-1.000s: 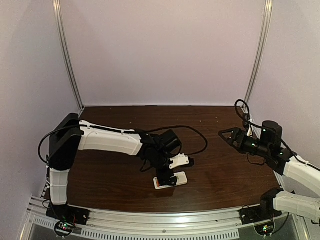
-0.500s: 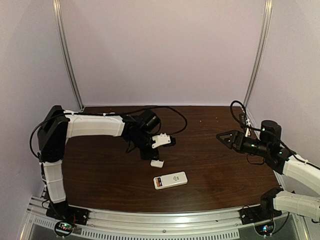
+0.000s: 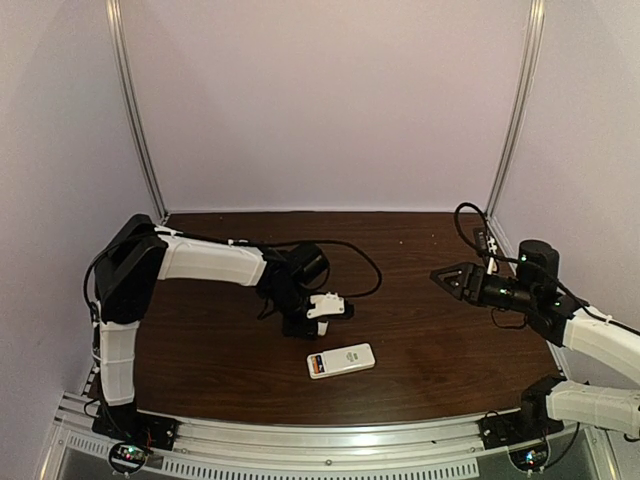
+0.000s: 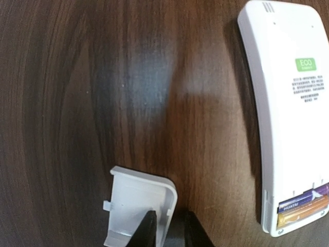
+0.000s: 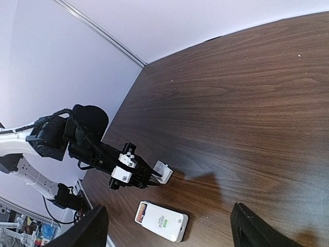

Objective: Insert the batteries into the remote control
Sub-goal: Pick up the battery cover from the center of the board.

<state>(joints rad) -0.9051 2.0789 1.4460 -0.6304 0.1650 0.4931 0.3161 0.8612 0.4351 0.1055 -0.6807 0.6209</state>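
The batteries (image 4: 303,205) already sit in the remote (image 4: 288,113), which lies face down on the table (image 4: 77,103). The left gripper (image 4: 167,229) is open around the edge of the cover (image 4: 136,203) nearby. Judging by this, closing the compartment comes next, which calls for careful alignment. The right gripper (image 5: 167,226) hangs spread wide, well apart.

The remote control (image 3: 341,360) lies by the desk's (image 3: 430,340) near edge, batteries (image 4: 303,204) inside it; the cover (image 4: 134,203) is just behind.

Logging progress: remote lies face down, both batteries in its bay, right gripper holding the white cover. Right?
No: neither gripper holds the white cover, as the wrist views show. The remote and batteries are as stated.
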